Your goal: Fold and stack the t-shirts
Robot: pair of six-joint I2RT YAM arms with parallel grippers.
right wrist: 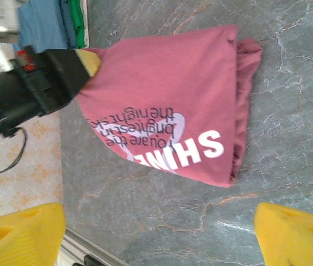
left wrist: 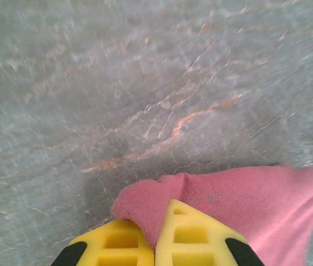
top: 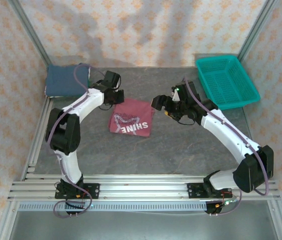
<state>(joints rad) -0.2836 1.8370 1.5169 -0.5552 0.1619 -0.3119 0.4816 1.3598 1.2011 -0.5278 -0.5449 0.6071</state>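
Several shirts are lying on the grey bench [top: 181, 145]. The maroon shirt [top: 131, 119] is sitting folded near the middle, its white "SHINE" lettering facing up. The blue shirt [top: 65, 81] is resting folded in the far left corner, well apart from it. A teal basket [top: 216, 61] is standing in the far right corner.

The left hand [left wrist: 155, 233] is reaching the maroon shirt's far left corner and is pinching it, its yellow fingers [left wrist: 192, 235] pressing together with a fold of the cloth caught between them. The right hand [top: 157, 102] is hovering just beside the shirt's far right corner. Its fingers [right wrist: 23, 230] are standing wide apart, gripping nothing, with bare bench showing between them.
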